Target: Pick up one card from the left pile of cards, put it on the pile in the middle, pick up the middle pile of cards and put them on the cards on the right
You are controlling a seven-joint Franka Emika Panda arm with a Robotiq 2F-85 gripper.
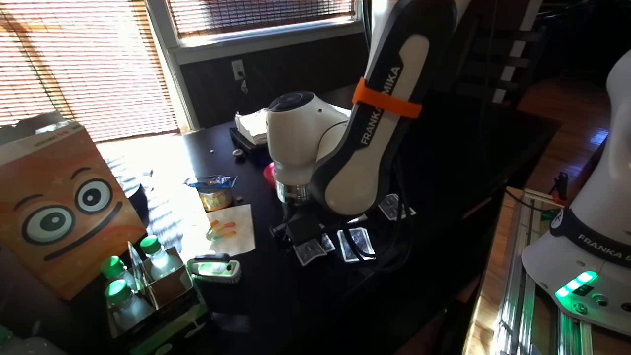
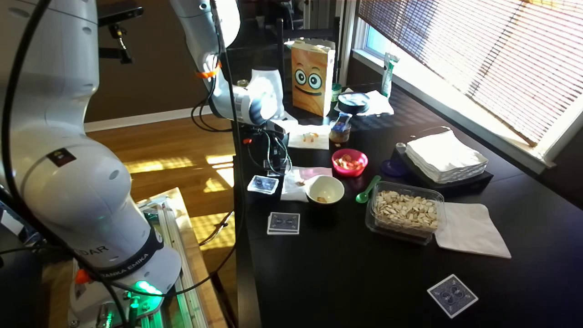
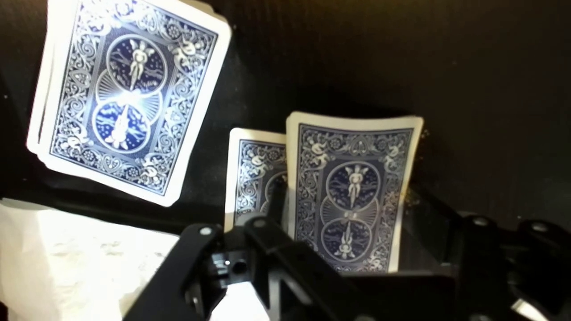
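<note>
In the wrist view a blue-backed card (image 3: 352, 187) lies between the two fingers of my gripper (image 3: 345, 203). The fingers touch its long edges and the card bows slightly. It also shows in an exterior view (image 1: 309, 251) under the gripper (image 1: 291, 234). Another card (image 3: 252, 174) lies partly beneath it. A pile of blue-backed cards (image 3: 129, 98) lies beside them, also seen in both exterior views (image 1: 356, 244) (image 2: 263, 184). Another small pile (image 2: 283, 223) lies farther along the table edge, with a card (image 2: 453, 296) far off. The gripper (image 2: 275, 161) hides the held card there.
A white napkin (image 3: 89, 267) and white bowl (image 2: 324, 189) are close to the piles. A pink bowl (image 2: 349, 162), green spoon (image 2: 368, 189) and clear seed box (image 2: 405, 212) stand beyond. A bottle carrier (image 1: 167, 286) and brush (image 1: 214, 268) stand near the gripper.
</note>
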